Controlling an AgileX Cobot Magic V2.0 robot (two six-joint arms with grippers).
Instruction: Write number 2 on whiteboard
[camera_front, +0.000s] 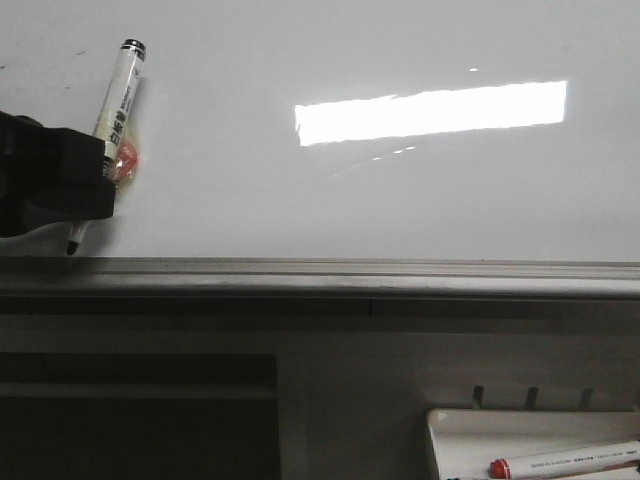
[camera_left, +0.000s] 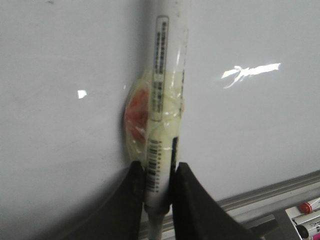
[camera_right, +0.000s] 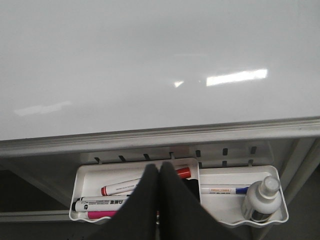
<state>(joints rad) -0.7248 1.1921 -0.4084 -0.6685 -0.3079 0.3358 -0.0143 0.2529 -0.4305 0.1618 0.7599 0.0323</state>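
The only counter in view is a small white tray (camera_right: 80, 182) hung under the board's grey rail. In the compartment just beyond the right tool (camera_right: 159, 167), whose fingers are pressed together, lie a red-capped marker (camera_right: 122, 187), a black-capped marker (camera_right: 100, 204) and a pink marker (camera_right: 97, 215). The neighbouring compartment, farther from the tool, holds a blue-tipped marker (camera_right: 227, 190) and a small bottle (camera_right: 261, 197).

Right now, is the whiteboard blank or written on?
Blank where visible: the whiteboard shows no black stroke, only reflections. The left gripper holds the marker.
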